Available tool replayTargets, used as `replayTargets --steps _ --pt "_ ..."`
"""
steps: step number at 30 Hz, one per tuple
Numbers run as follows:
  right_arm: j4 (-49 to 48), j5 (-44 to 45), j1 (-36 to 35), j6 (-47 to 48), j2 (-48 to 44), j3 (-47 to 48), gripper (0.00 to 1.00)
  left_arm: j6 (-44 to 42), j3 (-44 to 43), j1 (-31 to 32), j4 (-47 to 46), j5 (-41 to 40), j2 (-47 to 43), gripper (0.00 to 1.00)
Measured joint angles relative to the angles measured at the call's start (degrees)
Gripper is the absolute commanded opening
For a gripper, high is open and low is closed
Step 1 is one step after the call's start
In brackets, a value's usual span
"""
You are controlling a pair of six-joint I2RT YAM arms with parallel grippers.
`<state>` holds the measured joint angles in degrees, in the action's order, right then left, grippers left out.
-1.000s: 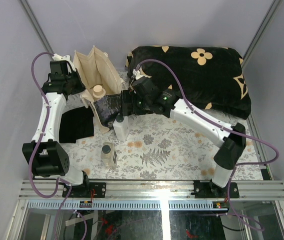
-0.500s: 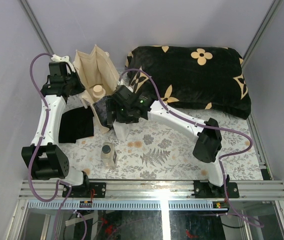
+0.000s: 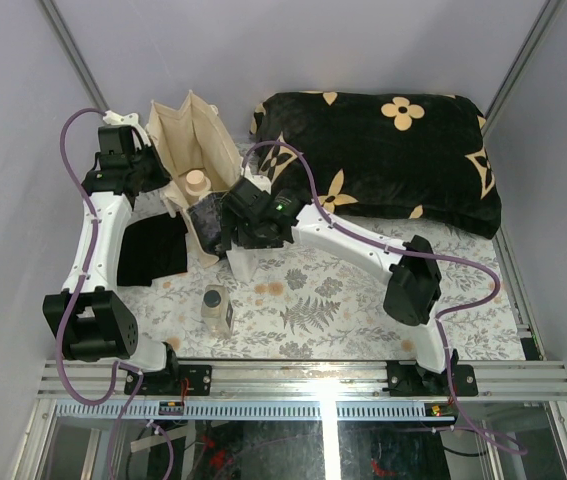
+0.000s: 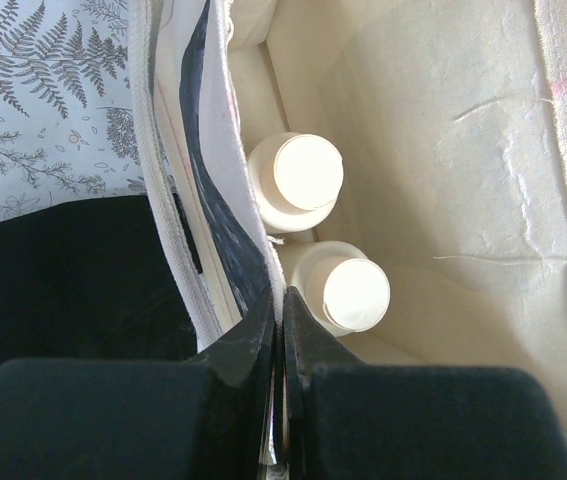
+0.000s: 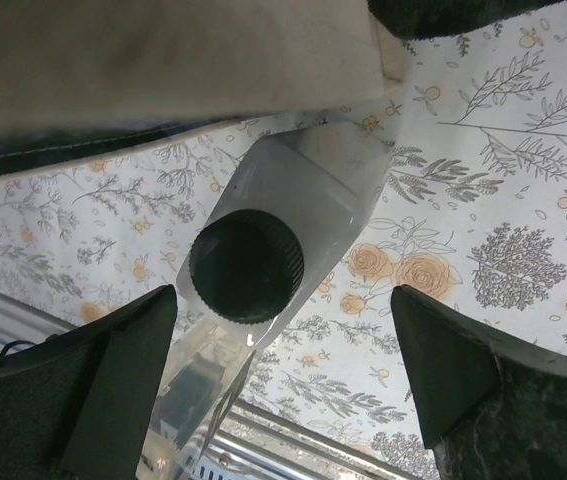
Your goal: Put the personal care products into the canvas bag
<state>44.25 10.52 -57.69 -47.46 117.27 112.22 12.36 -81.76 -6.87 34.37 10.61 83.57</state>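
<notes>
Left gripper (image 4: 279, 310) is pinched shut on the top edge of the canvas bag (image 4: 463, 200). Inside the bag, close to its fingers, stands a round beige bottle (image 4: 351, 293). A second beige bottle (image 4: 301, 178) stands right next to it, a bit farther in.

The right gripper (image 5: 281, 300) is wide open and holds nothing. The white bottle (image 5: 308, 190) with the dark cap (image 5: 246, 265) stands between its fingers, with a gap on each side. The bag's wall is just beyond it. The small tan bottle (image 3: 216, 308) stands on the flowery tablecloth (image 3: 343, 300), apart from the right gripper, toward the arm bases.
</notes>
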Motion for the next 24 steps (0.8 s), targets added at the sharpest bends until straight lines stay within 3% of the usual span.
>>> replayTargets --steps 8,21,24 --pt "-3.0 2.0 0.0 0.1 4.1 2.1 0.86 0.0 0.6 0.0 -0.2 0.7 0.0 0.00" --pt "-1.7 4.0 -0.1 2.0 6.1 5.1 0.40 0.0 0.9 0.0 -0.4 0.9 0.0 0.00" --pt "-1.2 4.3 -0.1 2.4 5.9 5.1 0.37 0.0 0.9 0.0 -0.5 0.9 0.0 0.00"
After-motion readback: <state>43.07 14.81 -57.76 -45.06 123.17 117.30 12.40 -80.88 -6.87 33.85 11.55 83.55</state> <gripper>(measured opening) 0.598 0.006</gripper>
